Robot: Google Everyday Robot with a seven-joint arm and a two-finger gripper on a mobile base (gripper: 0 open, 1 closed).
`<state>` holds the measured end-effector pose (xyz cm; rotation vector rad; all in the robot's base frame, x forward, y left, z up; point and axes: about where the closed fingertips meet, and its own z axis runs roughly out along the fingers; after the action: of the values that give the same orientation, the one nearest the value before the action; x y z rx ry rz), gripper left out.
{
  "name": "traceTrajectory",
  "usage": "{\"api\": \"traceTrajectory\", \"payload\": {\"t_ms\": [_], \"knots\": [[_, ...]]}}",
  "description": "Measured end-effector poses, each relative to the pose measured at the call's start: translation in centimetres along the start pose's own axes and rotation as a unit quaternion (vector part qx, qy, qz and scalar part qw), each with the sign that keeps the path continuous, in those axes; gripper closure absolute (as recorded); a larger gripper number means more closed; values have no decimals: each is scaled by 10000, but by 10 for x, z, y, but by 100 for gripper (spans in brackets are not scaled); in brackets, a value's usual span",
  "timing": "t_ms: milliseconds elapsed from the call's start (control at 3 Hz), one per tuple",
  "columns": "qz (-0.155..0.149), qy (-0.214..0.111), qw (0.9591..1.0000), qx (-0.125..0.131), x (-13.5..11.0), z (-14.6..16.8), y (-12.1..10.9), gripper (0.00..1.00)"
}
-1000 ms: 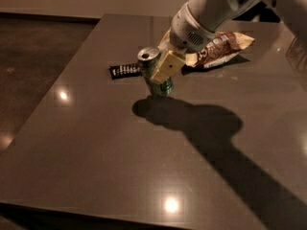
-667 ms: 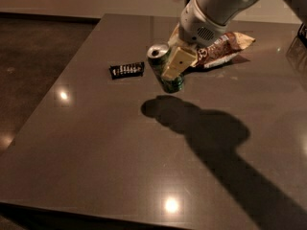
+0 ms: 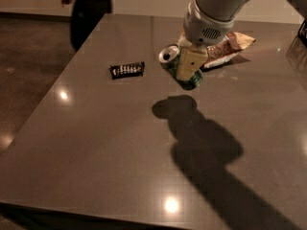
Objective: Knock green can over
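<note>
In the upper centre of the frame, the claw [image 3: 186,67] still has the green can [image 3: 169,56], which is tilted and apparently clear of the counter [image 3: 96,143]. The tipping step seems underway. The next move likely calls for laying the can on its side and letting go.

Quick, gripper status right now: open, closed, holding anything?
Gripper: slightly open and opening, the green can still between its fingers, above the far part of the table; the can is tilted, its top leaning left.
</note>
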<state>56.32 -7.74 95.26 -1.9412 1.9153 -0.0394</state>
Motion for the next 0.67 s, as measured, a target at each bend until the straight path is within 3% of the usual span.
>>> {"api": "traceTrajectory", "payload": {"t_ms": [333, 667], "knots": [[-443, 760, 9961, 72, 13, 5, 4, 65], [-887, 1263, 9880, -72, 18, 21, 11, 42]]}}
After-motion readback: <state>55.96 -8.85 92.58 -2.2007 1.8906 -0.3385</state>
